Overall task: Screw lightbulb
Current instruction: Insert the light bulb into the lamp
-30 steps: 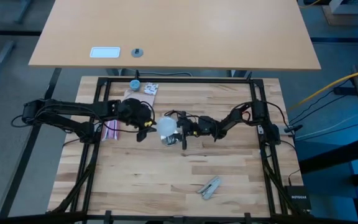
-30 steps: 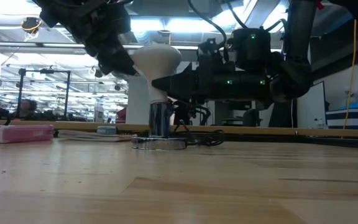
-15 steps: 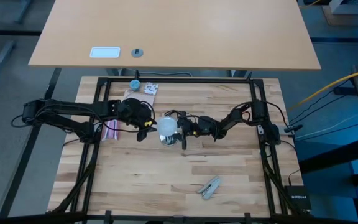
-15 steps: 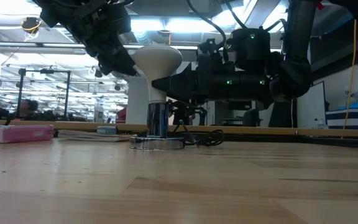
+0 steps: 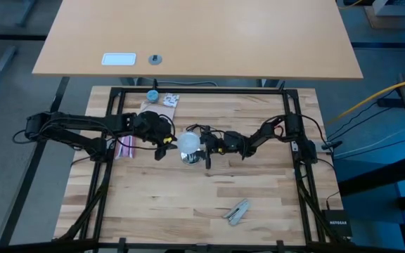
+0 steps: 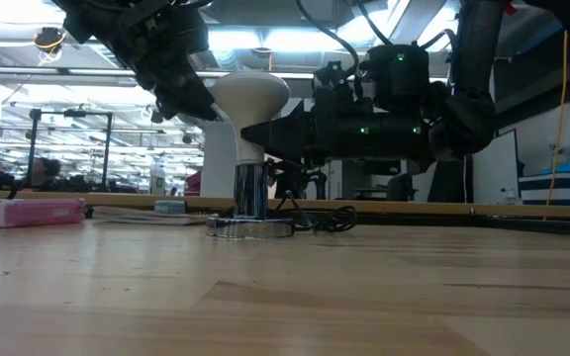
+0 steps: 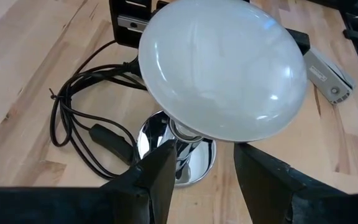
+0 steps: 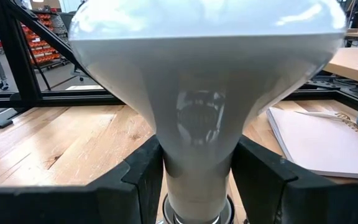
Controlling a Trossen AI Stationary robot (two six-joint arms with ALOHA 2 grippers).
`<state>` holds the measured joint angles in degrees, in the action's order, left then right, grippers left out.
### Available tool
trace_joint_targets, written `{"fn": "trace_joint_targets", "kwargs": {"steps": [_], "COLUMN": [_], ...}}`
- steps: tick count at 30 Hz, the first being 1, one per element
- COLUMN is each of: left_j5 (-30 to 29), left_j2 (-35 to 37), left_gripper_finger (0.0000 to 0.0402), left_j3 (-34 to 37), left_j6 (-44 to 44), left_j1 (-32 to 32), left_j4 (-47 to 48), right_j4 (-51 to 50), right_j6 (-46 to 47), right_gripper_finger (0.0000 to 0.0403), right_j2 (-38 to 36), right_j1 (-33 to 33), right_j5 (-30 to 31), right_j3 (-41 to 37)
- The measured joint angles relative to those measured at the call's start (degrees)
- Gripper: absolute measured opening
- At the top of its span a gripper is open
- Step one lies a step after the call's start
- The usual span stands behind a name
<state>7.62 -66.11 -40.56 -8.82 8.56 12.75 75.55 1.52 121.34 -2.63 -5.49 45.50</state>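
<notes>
White lightbulb (image 8: 197,118) (upright) — right pincer (image 8: 194,180) clasps its neck.

Robotics lab: framed workbench (image 5: 188,190), shelving racks (image 8: 39,46) behind.

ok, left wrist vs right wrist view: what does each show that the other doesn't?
Left wrist only: the shiny round base under the bulb, the black cord looped on the table, and the left gripper with its fingers spread below the globe.

Right wrist only: the right gripper with its fingers on either side of the neck, and a notebook behind.

Both: the lightbulb, upright in its socket.
</notes>
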Motion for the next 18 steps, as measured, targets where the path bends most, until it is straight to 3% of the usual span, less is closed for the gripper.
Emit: {"fn": "trace_joint_targets", "kwargs": {"steps": [5,13,18], "left_j5": [0.1,0.1,0.1], "left_j2": [0.0,0.0,0.0], "left_gripper_finger": [0.0155,0.0155,0.0155], "left_j3": [0.0,0.0,0.0], "left_j6": [0.0,0.0,0.0], "left_j1": [0.0,0.0,0.0], "left_j4": [0.2,0.0,0.3], "right_j4": [-1.1,-11.6,-16.4], "right_j6": [0.1,-0.3,-0.3], "right_gripper_finger": [0.0177,0.0245,0.0264], "right_j2": [0.0,0.2,0.2], "right_j1": [0.0,0.0,0.0], "right_j5": [0.0,0.0,-0.1], "right_j3": [1.0,4.5,6.0]}}
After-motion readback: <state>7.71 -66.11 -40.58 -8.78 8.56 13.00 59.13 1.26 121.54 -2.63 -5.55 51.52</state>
